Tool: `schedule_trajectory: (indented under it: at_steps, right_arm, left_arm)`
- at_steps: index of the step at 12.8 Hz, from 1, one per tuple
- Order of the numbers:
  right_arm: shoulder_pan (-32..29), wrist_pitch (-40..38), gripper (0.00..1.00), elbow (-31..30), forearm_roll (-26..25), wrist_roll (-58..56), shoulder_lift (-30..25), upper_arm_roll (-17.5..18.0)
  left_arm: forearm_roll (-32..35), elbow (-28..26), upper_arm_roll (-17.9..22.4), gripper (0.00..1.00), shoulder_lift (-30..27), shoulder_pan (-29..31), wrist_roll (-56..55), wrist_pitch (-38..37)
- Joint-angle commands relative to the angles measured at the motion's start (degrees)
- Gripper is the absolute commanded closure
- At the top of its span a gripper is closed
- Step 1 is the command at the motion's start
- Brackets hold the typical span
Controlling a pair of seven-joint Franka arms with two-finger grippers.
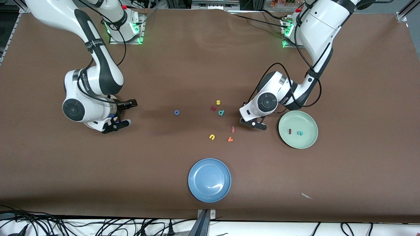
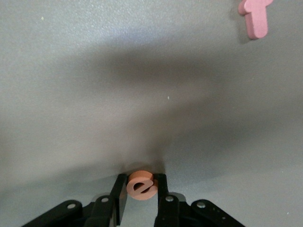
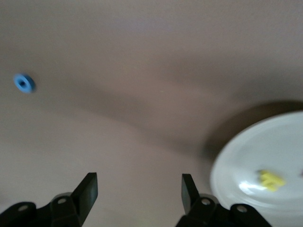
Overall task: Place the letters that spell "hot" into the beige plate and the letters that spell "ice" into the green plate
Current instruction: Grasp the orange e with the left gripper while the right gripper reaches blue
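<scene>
From the front camera I am seeing the left gripper (image 1: 253, 123) sitting low at the table, just beside the green plate (image 1: 306, 142), which is holding the dark red i (image 1: 289, 131) and the teal c (image 1: 299, 133). The red-orange f (image 1: 233, 129) is lying near that gripper. The blue o (image 1: 176, 112) is resting alone on the brown table cover (image 1: 170, 65), well apart from the right gripper (image 1: 122, 114).

Through the left wrist camera I am watching the black fingers (image 2: 119, 193) pinching the orange e (image 2: 141, 185), a small matte foam-like letter, against the tabletop.

Through the right wrist camera the right gripper (image 3: 139, 189) is standing open with nothing between its fingers. The glossy beige plate (image 3: 236, 161) is lying beside it, carrying the yellow h (image 3: 271, 179).
</scene>
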Motion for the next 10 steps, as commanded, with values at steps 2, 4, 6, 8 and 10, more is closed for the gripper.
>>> schedule_trajectory:
  at_steps: [2,4,6,8,10]
  right_arm:
    - [-0.4,4.3,0.2,0.1,1.1,18.6,-0.5,6.0]
    - [3.2,8.1,0.14,0.0,0.4,26.0,-0.2,7.0]
    - [6.9,11.1,0.11,-0.7,-0.6,30.7,0.7,6.9]
    - [8.4,15.1,0.1,-2.6,-0.7,34.5,1.8,6.9]
    - [10.5,20.1,0.01,-4.6,-0.7,36.7,2.6,6.9]
  left_arm:
    - [1.7,-1.3,-0.5,0.85,-1.1,0.4,-0.9,0.7]
    - [1.7,-0.3,-0.4,0.85,-3.9,0.8,-0.6,-1.9]
    - [1.8,3.2,-0.3,0.86,-5.6,2.7,-0.1,-8.6]
    - [1.8,5.5,0.4,0.87,-6.0,5.3,3.9,-12.2]
    - [3.7,5.9,0.7,0.87,-5.9,10.3,10.7,-12.0]
